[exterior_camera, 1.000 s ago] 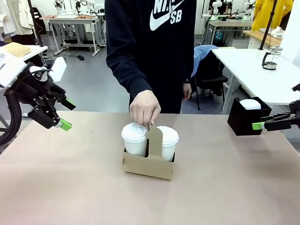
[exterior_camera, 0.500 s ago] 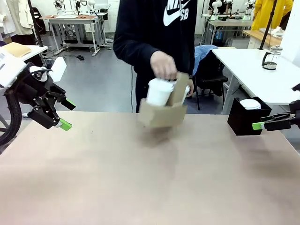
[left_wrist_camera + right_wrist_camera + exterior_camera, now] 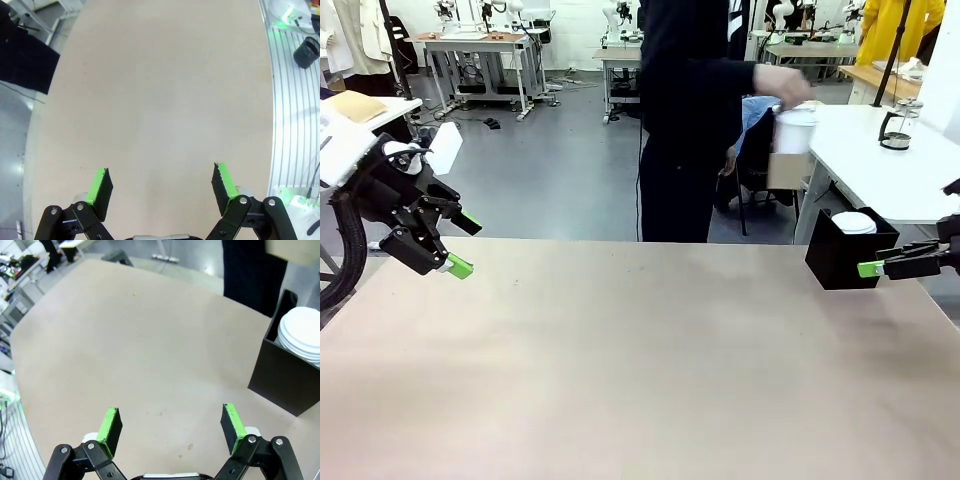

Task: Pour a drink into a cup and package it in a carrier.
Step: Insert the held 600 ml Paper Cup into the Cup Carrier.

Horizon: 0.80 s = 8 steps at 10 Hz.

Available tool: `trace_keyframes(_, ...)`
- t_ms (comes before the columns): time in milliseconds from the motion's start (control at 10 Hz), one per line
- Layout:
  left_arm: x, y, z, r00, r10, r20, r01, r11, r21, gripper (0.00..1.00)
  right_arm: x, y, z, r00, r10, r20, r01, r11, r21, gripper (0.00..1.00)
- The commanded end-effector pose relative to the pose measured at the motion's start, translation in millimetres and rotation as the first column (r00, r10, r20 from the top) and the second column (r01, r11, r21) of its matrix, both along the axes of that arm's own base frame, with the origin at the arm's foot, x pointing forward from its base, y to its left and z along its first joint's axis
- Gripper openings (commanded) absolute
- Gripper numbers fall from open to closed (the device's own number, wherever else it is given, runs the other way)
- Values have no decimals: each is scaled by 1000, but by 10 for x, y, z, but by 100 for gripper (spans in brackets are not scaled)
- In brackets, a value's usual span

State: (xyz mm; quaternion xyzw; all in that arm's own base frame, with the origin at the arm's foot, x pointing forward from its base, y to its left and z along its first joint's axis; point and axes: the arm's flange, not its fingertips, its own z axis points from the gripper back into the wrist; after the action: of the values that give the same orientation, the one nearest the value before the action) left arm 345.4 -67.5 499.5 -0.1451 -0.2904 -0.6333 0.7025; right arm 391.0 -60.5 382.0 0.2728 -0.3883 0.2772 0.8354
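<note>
The person at the far side has turned toward picture right and holds the brown carrier (image 3: 783, 170) in the air, over the edge of a white side table (image 3: 860, 165). A white cup (image 3: 795, 130) sits in it, blurred by motion. On that side table stands a glass carafe (image 3: 897, 125); the drink in it is too small to make out. My left gripper (image 3: 465, 243) hangs open above the table's left edge, its jaws (image 3: 162, 187) wide with nothing between them. At the right edge my right gripper (image 3: 885, 258) is open too, likewise with nothing between its fingers (image 3: 171, 427).
A black box (image 3: 845, 250) holding stacked white lids (image 3: 302, 335) stands at the table's far right, just behind my right gripper. The tan table top (image 3: 640, 380) stretches between the arms. Other tables and chairs stand behind the person.
The person lifted the carrier with its cups off the middle of the table and swung it up and to the right, toward the white side table. Neither of my grippers moved.
</note>
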Motion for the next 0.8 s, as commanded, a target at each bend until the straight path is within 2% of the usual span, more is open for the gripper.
trace_keyframes(0,13,5,-1,1000,-20,5,21,1000,-21,100,-5,2,17,1000,5,3,-5,1000,8,100)
trace_keyframes(700,13,5,-1,1000,-20,5,21,1000,-21,100,-5,2,17,1000,5,3,-5,1000,8,100)
